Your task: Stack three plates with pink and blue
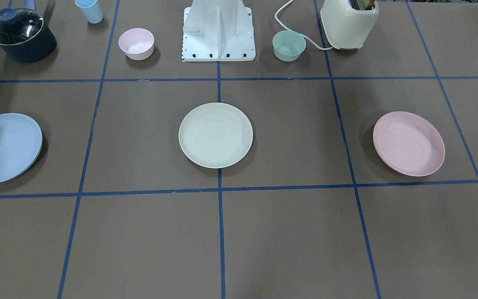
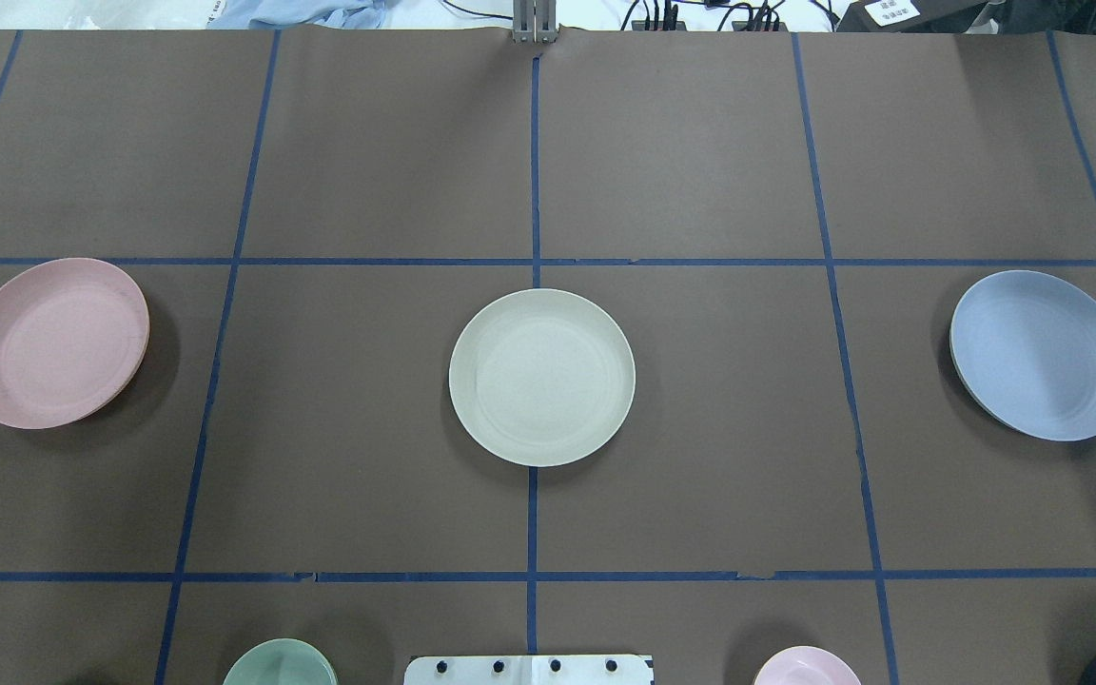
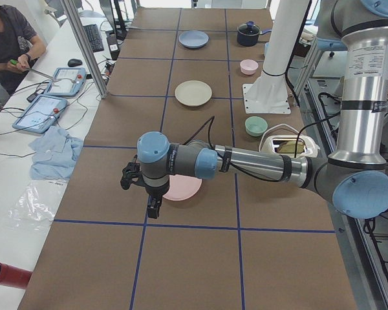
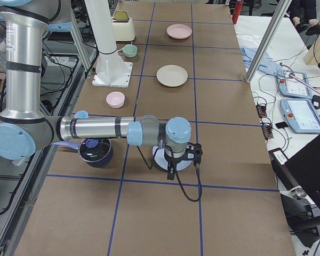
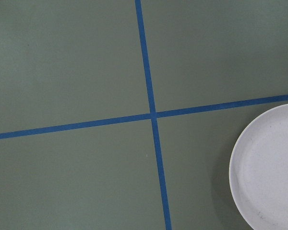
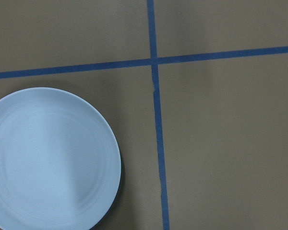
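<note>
The cream-white plate (image 1: 215, 135) lies at the table's middle (image 2: 541, 377). The pale pink plate (image 1: 408, 143) lies on the robot's left side (image 2: 55, 342). The light blue plate (image 1: 4, 147) lies on the robot's right side (image 2: 1041, 355). My left gripper (image 3: 153, 208) hangs above the table beside the pink plate (image 3: 184, 188), whose edge shows in the left wrist view (image 5: 269, 167). My right gripper (image 4: 170, 172) hangs beside the blue plate (image 4: 184, 164), which shows in the right wrist view (image 6: 50, 158). Both grippers show only in the side views, so I cannot tell whether they are open or shut.
Near the robot base (image 1: 218, 33) stand a small pink bowl (image 1: 136, 43), a small green bowl (image 1: 289, 45), a cream toaster (image 1: 349, 23), a dark lidded pot (image 1: 21, 35) and a blue cup (image 1: 89, 10). Blue tape lines grid the brown table.
</note>
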